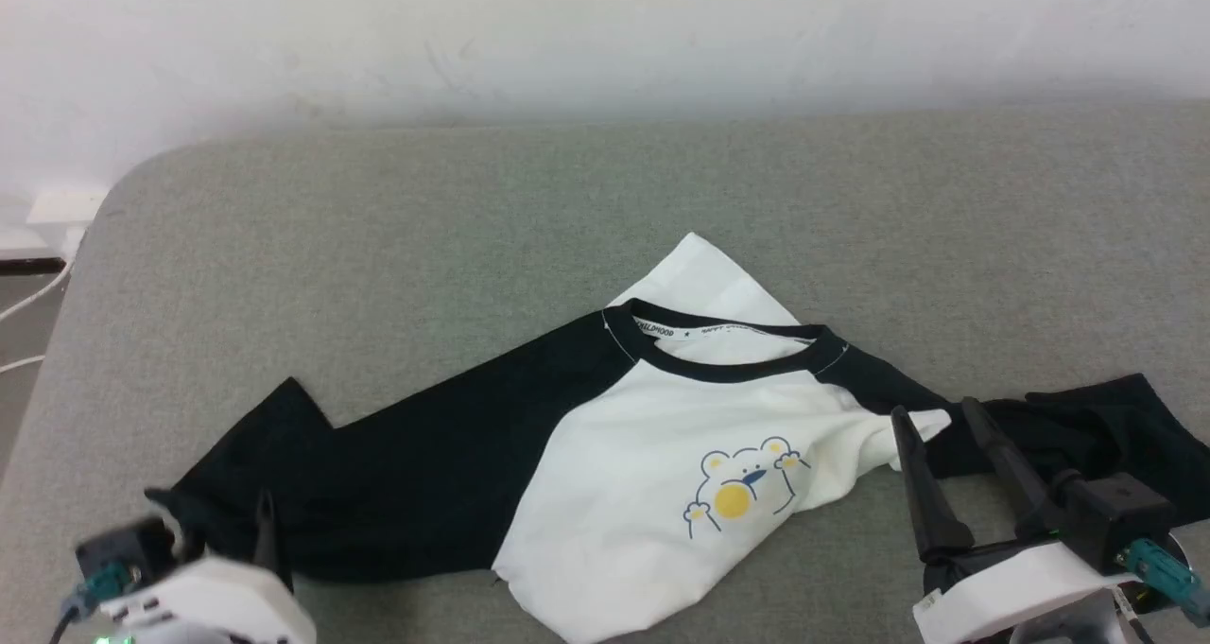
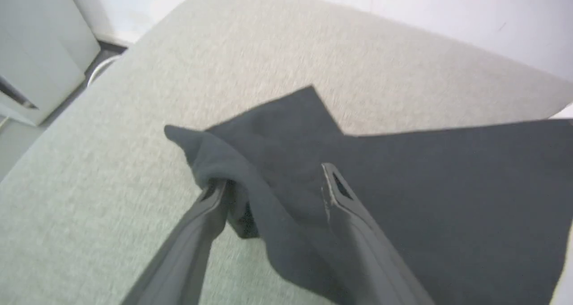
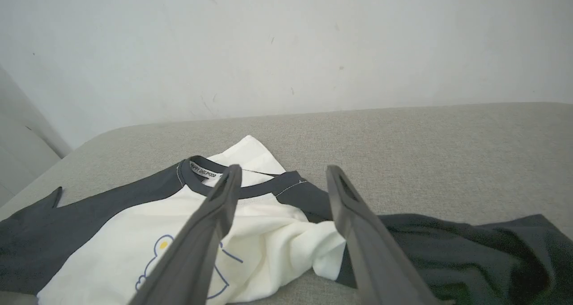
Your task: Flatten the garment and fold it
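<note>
The garment (image 1: pixel 643 445) lies crumpled on a grey padded surface, its white front panel with a bear print facing up and the black collar toward the wall. One black sleeve (image 1: pixel 378 474) stretches to the left. The other sleeve (image 1: pixel 1087 426) is bunched at the right. My left gripper (image 2: pixel 273 184) is open at the left sleeve's end, and a raised fold of black cloth (image 2: pixel 233 170) sits between its fingers. My right gripper (image 1: pixel 931 417) hovers open over the folded white edge (image 3: pixel 322 251), beside the bunched sleeve.
The grey padded surface (image 1: pixel 378 247) runs back to a white wall (image 1: pixel 605 29), with a rounded corner at the far left. Beyond that corner are a white socket and cables (image 1: pixel 57 211). A pale cabinet (image 2: pixel 40 63) stands off the left edge.
</note>
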{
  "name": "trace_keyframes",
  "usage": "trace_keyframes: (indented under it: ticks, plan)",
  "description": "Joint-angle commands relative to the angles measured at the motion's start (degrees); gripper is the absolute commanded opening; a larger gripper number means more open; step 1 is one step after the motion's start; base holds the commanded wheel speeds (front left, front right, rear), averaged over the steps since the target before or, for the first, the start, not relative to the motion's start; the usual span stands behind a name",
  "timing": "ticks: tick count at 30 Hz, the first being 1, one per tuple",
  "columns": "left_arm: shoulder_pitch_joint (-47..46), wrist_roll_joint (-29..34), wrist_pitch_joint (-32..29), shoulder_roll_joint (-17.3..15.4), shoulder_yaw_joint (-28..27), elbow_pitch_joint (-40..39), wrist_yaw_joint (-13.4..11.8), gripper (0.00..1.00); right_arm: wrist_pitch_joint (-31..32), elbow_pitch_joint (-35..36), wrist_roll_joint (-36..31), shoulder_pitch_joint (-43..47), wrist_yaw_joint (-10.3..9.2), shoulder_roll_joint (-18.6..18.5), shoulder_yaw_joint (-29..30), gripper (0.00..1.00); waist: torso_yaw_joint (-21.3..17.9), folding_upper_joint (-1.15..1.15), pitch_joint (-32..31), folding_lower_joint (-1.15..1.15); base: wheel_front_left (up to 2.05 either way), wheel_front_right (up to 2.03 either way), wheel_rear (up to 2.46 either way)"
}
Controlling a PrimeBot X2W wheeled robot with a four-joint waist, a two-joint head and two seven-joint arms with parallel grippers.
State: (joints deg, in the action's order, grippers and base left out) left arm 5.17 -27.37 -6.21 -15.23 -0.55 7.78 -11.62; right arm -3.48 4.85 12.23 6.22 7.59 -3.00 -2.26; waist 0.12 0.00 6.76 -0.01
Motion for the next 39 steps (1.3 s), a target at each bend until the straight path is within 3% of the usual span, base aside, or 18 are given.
trace_keyframes:
  ticks: [1, 7, 15, 20, 23, 34, 35, 37, 39]
  plan:
    - [-2.33, 1.33, 2.86, -0.17, 0.33, -1.49, 0.72, 1.00, 0.26, 0.41, -0.18, 0.55, -0.10, 0.13, 0.01, 1.00, -0.46, 0.00, -0.50, 0.01, 0.00, 0.00, 0.00]
    - [-9.48, 4.97, 7.41, -1.01, 4.42, -2.65, 3.76, 1.00, 0.50, 1.05, 0.08, 0.90, -0.10, 0.13, 0.26, 1.00, -1.19, 0.00, -0.96, 0.01, 0.00, 0.00, 0.00]
    - [-21.66, 7.03, 3.70, -1.68, 11.09, 1.00, 9.39, 1.00, 0.87, 2.44, -0.22, 0.10, -0.10, 0.13, 0.08, 1.00, -2.64, 0.00, 0.82, 0.01, 0.00, 0.00, 0.00]
    - [-28.98, 6.69, -5.41, -2.31, 16.76, 8.41, 15.29, 1.00, 0.78, 2.67, -0.15, -0.83, -0.10, 0.13, -0.21, 1.00, -4.29, 0.00, 3.00, 0.01, 0.00, 0.00, 0.00]
    - [-31.88, 5.36, -11.54, -2.80, 19.63, 13.62, 17.44, 1.00, 0.58, 2.43, 0.09, -1.53, -0.10, 0.13, -0.57, 1.00, -5.44, 0.00, 4.46, 0.01, 0.00, 0.00, 0.00]
    - [-38.66, 1.17, -21.32, -3.99, 28.36, 26.87, 19.06, 1.00, -0.36, 0.56, 1.27, -3.55, -0.10, 0.13, -1.43, 1.00, -7.94, 0.00, 8.68, 0.01, 0.00, 0.00, 0.00]
    - [-38.96, 0.40, -22.63, -3.88, 30.23, 27.48, 19.07, 0.87, -0.34, 0.35, 1.35, -3.72, -0.10, 0.13, -1.46, 1.00, -7.98, 0.00, 8.86, 0.01, 0.00, 0.00, 0.00]
    - [-39.05, -2.50, -27.01, -3.74, 34.47, 28.18, 19.08, 0.00, -0.40, 0.01, 1.39, -4.01, -0.10, 0.13, -1.50, 1.00, -8.03, 0.00, 8.98, 0.01, 0.00, 0.00, 0.00]
    - [-38.61, -6.39, -32.28, -4.28, 38.51, 28.11, 19.09, 0.00, -0.47, -0.30, 1.43, -4.26, -0.10, 0.13, -1.53, 1.00, -8.11, 0.00, 8.88, 0.01, 0.00, 0.00, 0.00]
